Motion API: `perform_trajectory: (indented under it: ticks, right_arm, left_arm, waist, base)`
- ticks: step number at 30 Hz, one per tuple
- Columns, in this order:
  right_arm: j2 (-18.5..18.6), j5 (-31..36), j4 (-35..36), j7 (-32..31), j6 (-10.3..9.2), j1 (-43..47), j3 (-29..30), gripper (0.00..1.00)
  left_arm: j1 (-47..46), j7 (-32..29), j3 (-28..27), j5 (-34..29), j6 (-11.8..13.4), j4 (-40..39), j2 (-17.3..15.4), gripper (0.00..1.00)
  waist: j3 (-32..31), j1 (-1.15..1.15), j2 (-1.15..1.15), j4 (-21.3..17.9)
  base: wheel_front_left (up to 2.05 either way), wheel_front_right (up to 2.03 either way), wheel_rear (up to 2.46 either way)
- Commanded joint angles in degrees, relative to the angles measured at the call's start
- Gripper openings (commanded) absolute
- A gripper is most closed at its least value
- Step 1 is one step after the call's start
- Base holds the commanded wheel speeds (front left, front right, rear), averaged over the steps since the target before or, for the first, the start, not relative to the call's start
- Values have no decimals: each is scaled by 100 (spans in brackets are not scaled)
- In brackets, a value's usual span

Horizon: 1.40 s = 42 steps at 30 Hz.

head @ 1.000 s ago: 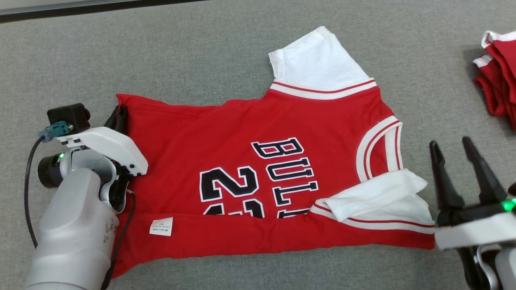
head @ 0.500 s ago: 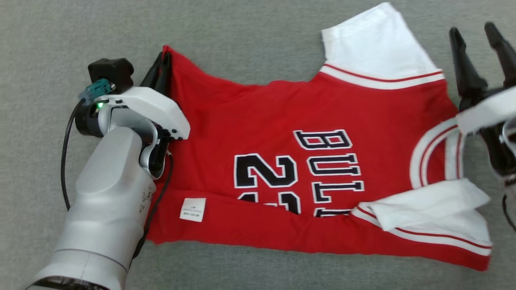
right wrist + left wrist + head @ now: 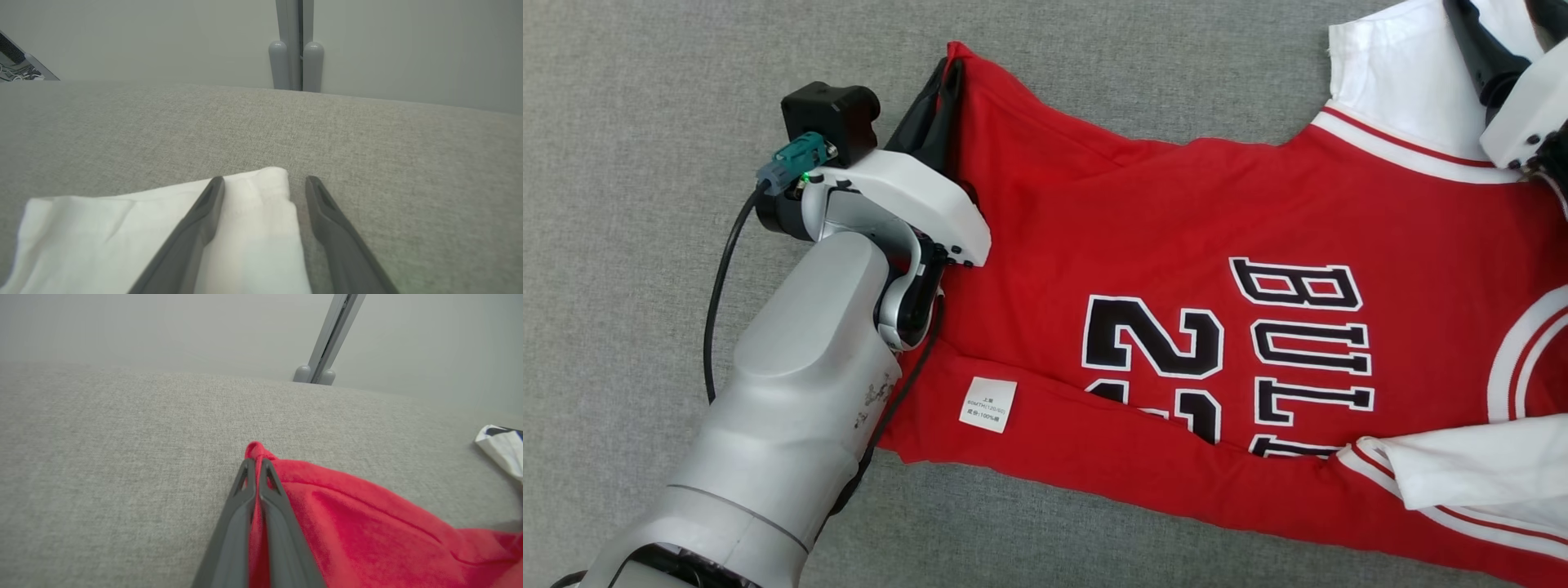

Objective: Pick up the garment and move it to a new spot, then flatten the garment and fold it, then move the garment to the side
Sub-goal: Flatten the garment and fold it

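Note:
The garment (image 3: pixel 1143 212) is a red jersey with black lettering and white sleeves, spread on the grey table with its near long edge folded over. My left gripper (image 3: pixel 943 86) is shut on the far hem corner. In the left wrist view its fingers (image 3: pixel 255 467) pinch a red tip of the garment (image 3: pixel 367 522). My right gripper (image 3: pixel 264 183) is open and low over the far white sleeve (image 3: pixel 122 232), one finger over the cloth and the other past the sleeve's edge. Its white housing (image 3: pixel 1523 106) sits over that sleeve (image 3: pixel 1396 73) at the head view's top right.
The grey cloth table (image 3: pixel 645 122) extends left of and beyond the jersey. A white care label (image 3: pixel 987 404) lies on the folded near edge. The pale cloth (image 3: pixel 502 447) farther off in the left wrist view is the jersey's far white sleeve. A grey post (image 3: pixel 295 61) stands against the wall behind.
The head camera has shifted, sliding the whole picture. My right gripper has gone from beside the near sleeve up to the far white sleeve. The left gripper keeps its hold on the hem corner.

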State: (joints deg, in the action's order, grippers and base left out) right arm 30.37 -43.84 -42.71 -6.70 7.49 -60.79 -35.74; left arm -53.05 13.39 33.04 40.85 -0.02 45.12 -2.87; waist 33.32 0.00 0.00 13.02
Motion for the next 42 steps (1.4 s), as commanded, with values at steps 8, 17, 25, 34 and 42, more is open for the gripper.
perform_trajectory:
  ticks: [8,17,25,34,42]
  right_arm:
    - [243,-582,-188,-69,-1,-216,-629,0]
    - [683,-1060,499,1426,-1,155,-680,0]
    - [897,-1245,1017,2053,-1,598,-625,0]
    - [946,-1229,1784,2189,0,1554,-399,0]
    - [741,-1059,2844,2193,0,3419,477,0]
  left_arm:
    - [17,140,176,351,178,-8,-14,0]
    - [241,163,-129,579,91,-141,-176,0]
    - [593,-1,-460,905,152,-552,-617,0]
    - [1320,-273,-658,1266,202,-1407,-961,0]
    - [2487,-384,-970,1767,368,-2495,-1262,0]
  waist:
    - [-53,0,0,12]
    - [-330,0,0,-198]
    - [-595,0,0,-420]
    - [-823,0,0,-597]
    - [-1020,0,0,-764]
  base:
    - [0,0,0]
    - [0,0,0]
    - [0,0,0]
    - [0,0,0]
    - [0,0,0]
